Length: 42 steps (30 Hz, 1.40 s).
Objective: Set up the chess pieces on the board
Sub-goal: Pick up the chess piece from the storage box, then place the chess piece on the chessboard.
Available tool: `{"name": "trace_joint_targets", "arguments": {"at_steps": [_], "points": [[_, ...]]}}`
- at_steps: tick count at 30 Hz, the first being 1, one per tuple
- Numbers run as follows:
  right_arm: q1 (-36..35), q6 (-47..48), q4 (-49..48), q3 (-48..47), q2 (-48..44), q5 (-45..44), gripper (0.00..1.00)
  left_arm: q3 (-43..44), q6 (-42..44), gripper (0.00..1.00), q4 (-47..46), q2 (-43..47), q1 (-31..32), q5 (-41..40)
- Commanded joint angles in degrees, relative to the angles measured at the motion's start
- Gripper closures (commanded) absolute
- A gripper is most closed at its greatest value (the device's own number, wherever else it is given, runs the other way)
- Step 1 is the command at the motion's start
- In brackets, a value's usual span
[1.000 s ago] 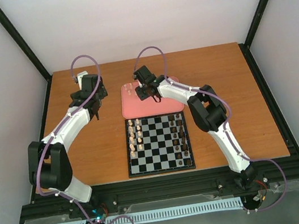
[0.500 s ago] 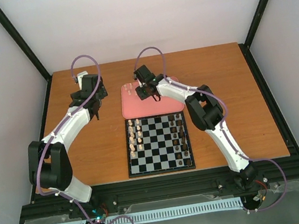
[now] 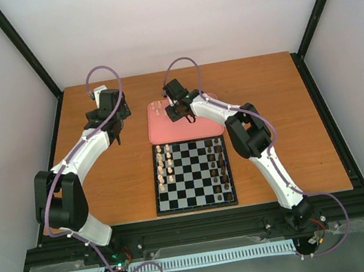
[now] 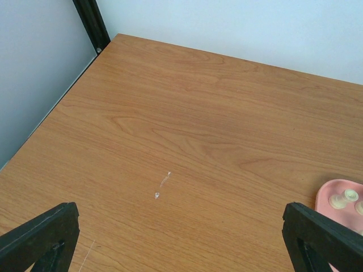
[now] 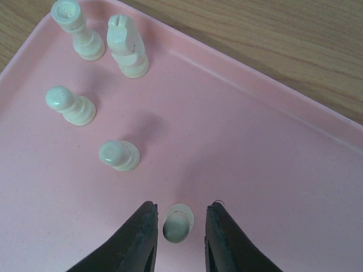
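Entry, remote station. I read the right gripper (image 5: 181,207) as directly over the pink rounded-rectangle plastic tray (image 5: 266,170), pointing down, its fingers parted. One tiny cream chess piece (image 5: 178,223) stands on the tray floor between the two black fingers (image 5: 139,241). A thin strip of pink shows on either side of it, so nothing is pinching it.

Other cream chess pieces on the tray are all upright and all lie toward its far-left corner:
- A pawn-shaped one (image 5: 118,154) stands nearest the straddled piece.
- A second pawn (image 5: 70,105) stands beyond it.
- A knight (image 5: 128,46) and a castle-topped piece (image 5: 77,29) stand side by side, close to the tray's rim.

The left gripper (image 4: 178,226) is off the tray's left side, over the bare wood-grain tabletop (image 4: 198,113). Its fingers are spread wide with nothing between them. Its wrist view catches only a corner of the tray, with two cream pieces on it.

The small black-and-white checked chessboard (image 3: 192,176) lies flat just at the tray's near edge. From overhead I cannot tell whether the two touch. Cream pieces (image 3: 163,167) stand along the board's side below the tray's left end. Dark brown pieces (image 3: 220,161) stand along the side below the tray's right end. The piece types there are too small to tell.
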State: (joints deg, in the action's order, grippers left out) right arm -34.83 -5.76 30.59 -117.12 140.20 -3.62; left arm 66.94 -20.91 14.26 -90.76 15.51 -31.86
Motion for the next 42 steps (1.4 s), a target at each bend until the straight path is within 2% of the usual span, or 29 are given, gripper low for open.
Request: {"name": "trace_joint_targets", "arguments": {"at_steps": [1,14,21,29,36,42], "points": [[0.60,0.57,0.92,-2.42,1.39,0.19,0.76,2.32,0.62,0.00,0.42,-0.59,0.31,-0.99],[1.08,0.80,1.31,-2.64,0.40,1.31,0.97,2.31,0.61,0.00,0.46,-0.68,0.31,-1.08],[-0.67,1.41,-6.22,10.68,-14.48,1.53,0.97,2.22,0.74,0.00,0.51,-0.27,0.31,-1.18],[-8.11,-0.48,-7.95,27.22,-32.17,0.46,0.97,2.37,0.75,0.00,0.59,-0.53,0.31,-0.96],[-17.32,-3.19,-4.00,36.88,-41.77,-3.15,0.97,2.32,0.78,0.00,0.59,-0.37,0.31,-0.65],[-24.02,-6.96,-3.58,45.89,-46.59,-2.38,0.97,2.07,0.75,0.00,0.59,0.18,0.31,-0.31]]}}
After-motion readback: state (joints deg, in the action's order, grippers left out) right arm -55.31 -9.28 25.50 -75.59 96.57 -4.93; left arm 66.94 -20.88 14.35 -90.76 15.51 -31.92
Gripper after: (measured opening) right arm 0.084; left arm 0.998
